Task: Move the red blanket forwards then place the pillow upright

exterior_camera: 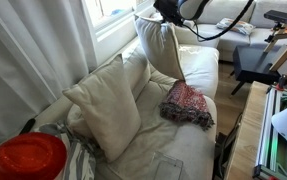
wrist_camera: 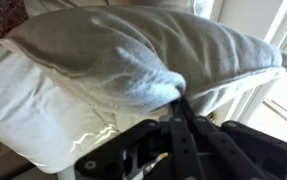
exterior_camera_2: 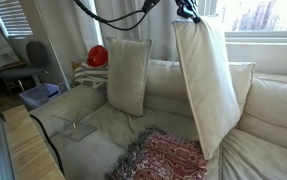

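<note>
Cream-clothed, hanging long axis upright straight below the gripper (exterior_camera_2: 187,14), clamped tight on a top corner of the pillow (exterior_camera_2: 205,85), just beyond the blanket (exterior_camera_2: 168,158).

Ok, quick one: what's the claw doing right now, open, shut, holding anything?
Claw: closed, pinching the top edge of the pillow.

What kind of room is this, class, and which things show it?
Probably a living room: a cream sofa, a pillow, a red blanket and a window behind.
</note>
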